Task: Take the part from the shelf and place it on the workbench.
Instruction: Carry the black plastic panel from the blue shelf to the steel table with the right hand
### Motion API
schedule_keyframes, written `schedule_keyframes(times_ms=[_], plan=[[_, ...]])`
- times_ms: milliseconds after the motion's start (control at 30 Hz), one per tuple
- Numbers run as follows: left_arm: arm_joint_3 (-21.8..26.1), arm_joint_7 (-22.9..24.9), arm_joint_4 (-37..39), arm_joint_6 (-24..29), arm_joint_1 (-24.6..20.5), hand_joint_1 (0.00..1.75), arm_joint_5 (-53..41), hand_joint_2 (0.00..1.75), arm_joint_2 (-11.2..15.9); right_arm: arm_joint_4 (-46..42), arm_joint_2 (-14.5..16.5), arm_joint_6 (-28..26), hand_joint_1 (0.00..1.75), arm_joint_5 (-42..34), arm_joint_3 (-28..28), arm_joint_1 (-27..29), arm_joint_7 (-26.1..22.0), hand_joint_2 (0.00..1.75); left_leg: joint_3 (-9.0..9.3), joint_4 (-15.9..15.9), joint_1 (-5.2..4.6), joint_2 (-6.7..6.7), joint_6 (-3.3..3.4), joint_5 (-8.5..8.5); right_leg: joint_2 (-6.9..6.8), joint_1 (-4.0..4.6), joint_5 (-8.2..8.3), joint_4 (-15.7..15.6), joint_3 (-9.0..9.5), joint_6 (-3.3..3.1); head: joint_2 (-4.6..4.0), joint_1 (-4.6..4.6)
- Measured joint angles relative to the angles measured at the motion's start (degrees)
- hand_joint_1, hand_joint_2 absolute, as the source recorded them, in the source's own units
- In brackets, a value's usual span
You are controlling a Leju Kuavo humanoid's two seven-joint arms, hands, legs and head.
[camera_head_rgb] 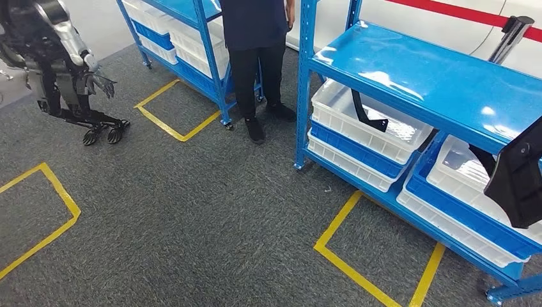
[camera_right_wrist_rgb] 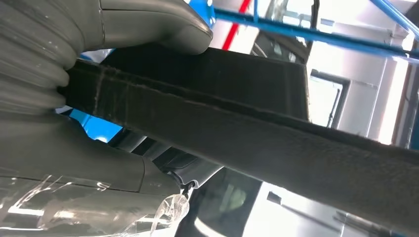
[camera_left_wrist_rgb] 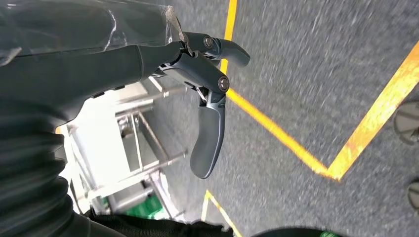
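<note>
Black and felt-faced, the part is sitting clamped in the right hand, the grey thumb pressing across one face and the rest of the hand closing beneath it, so the long flat piece is running out past the hand toward the blue shelf frame behind. In the head view that same part is showing at the right edge as a dark angular shape, held up in front of the blue shelf and overlapping a white bin on the lower level. Another black part is lying in the neighbouring white bin under the top board. The left hand is hanging over grey carpet and grasping nothing, its fingers loosely bent and apart, one long finger reaching out across a yellow floor line. A person in dark clothes is standing between this shelf and a second blue shelf that is also carrying white bins. Another robot is standing at the far left on the carpet, near a yellow marked square.
</note>
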Motion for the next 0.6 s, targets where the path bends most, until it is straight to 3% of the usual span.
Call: schedule_keyframes(times_ms=[33, 100, 167, 233, 267, 300, 333, 400, 467, 533, 567, 600], plan=[[-0.1, 0.1, 0.0, 0.0, 0.2, 0.00, 0.0, 1.75, 0.0, 0.0, 0.0, 0.0, 1.75, 0.0, 0.0, 0.0, 0.0, 1.75, -0.18, 0.1, 0.07, -0.25, -0.16, -0.01, -0.85, -0.02, -0.04, 0.0, 0.04, -0.31, 0.00, 0.01], [-0.4, 0.1, 0.0, -0.1, 0.4, 0.00, 0.0, 1.75, 0.0, 0.0, 0.0, 0.0, 1.75, -0.1, 0.0, 0.0, 0.0, 1.75, -1.40, 2.4, 0.05, 2.10, -0.85, -1.26, -2.43, -0.09, -0.12, -0.1, 0.29, -0.91, -0.01, -0.03], [-0.5, 0.2, 0.0, -0.1, 0.3, 0.00, 0.0, 1.75, 0.0, 0.0, -0.1, 0.0, 1.75, -0.2, -0.1, -0.1, -0.1, 1.75, -4.98, 9.4, 0.32, 5.78, -1.81, -4.64, -3.85, -0.07, -0.31, -0.1, 0.55, -1.33, -0.01, -0.06], [-0.6, 0.2, 0.0, -0.2, 0.2, 0.00, 0.1, 1.75, -0.1, 0.0, -0.2, 0.0, 1.75, -0.4, -0.1, 0.0, -0.2, 1.75, -9.21, 17.2, 0.98, 6.96, -2.41, -7.36, -5.22, 0.00, -0.61, -0.1, 0.74, -1.42, 0.00, -0.05], [-0.7, 0.2, 0.0, -0.3, 0.2, 0.00, 0.2, 1.75, -0.1, 0.0, -0.2, 0.0, 1.75, -0.5, -0.1, 0.0, -0.3, 1.75, -10.18, 18.7, 1.20, 7.08, -2.52, -7.36, -5.90, 0.02, -0.81, -0.1, 0.92, -1.40, 0.00, -0.06], [-0.7, 0.2, 0.0, -0.3, 0.2, 0.00, 0.2, 1.75, -0.1, 0.0, -0.2, 0.1, 1.75, -0.6, -0.1, 0.0, -0.3, 1.75, -9.84, 17.5, 1.32, 7.20, -2.48, -6.25, -6.57, 0.04, -1.04, -0.1, 1.21, -1.33, 0.00, -0.06], [-0.7, 0.2, 0.0, -0.4, 0.3, 0.00, 0.2, 1.75, -0.1, 0.0, -0.2, 0.1, 1.75, -0.6, -0.1, 0.1, -0.4, 1.75, -8.26, 14.1, 1.33, 7.53, -2.26, -4.31, -7.27, 0.07, -1.29, -0.1, 1.60, -1.25, 0.00, -0.06], [-0.7, 0.3, 0.0, -0.4, 0.2, 0.00, 0.2, 1.75, -0.1, 0.0, -0.2, 0.1, 1.75, -0.6, -0.1, 0.0, -0.5, 1.75, -3.76, 5.0, 0.72, 9.86, -1.25, -0.51, -8.62, 0.17, -1.77, -0.3, 2.48, -1.01, -0.01, -0.06], [-0.7, 0.3, 0.0, -0.5, 0.0, 0.00, 0.2, 1.75, -0.1, 0.0, -0.2, 0.2, 1.75, -0.7, -0.1, 0.0, -0.6, 1.75, -1.61, 0.4, -0.02, 11.48, -0.33, 0.67, -9.74, 0.22, -2.08, -0.7, 3.09, -0.56, -0.01, -0.06], [-0.7, 0.5, 0.0, -0.5, 0.0, 0.00, 0.2, 1.75, 0.0, 0.0, -0.2, 0.2, 1.75, -0.8, -0.1, 0.0, -0.6, 1.75, -1.33, -0.4, -0.24, 10.46, 0.10, 0.67, -10.80, 0.25, -2.20, -1.4, 3.71, 0.04, 0.00, -0.07], [-0.7, 0.5, 0.0, -0.6, 0.2, 0.00, 0.2, 1.75, 0.0, 0.0, -0.2, 0.3, 1.75, -0.9, -0.2, 0.0, -0.6, 1.75, -0.85, -1.0, -0.14, 9.78, 0.26, 0.96, -10.46, 0.24, -2.44, -1.5, 4.04, 0.29, -0.01, -0.05], [-0.7, 0.6, 0.0, -0.6, 0.3, 0.00, 0.2, 1.75, 0.0, 0.0, -0.3, 0.3, 1.75, -0.9, -0.2, 0.0, -0.6, 1.75, -0.27, -1.7, 0.07, 9.13, 0.44, 1.27, -9.27, 0.25, -3.13, -0.7, 3.87, 0.42, -0.01, -0.05]])
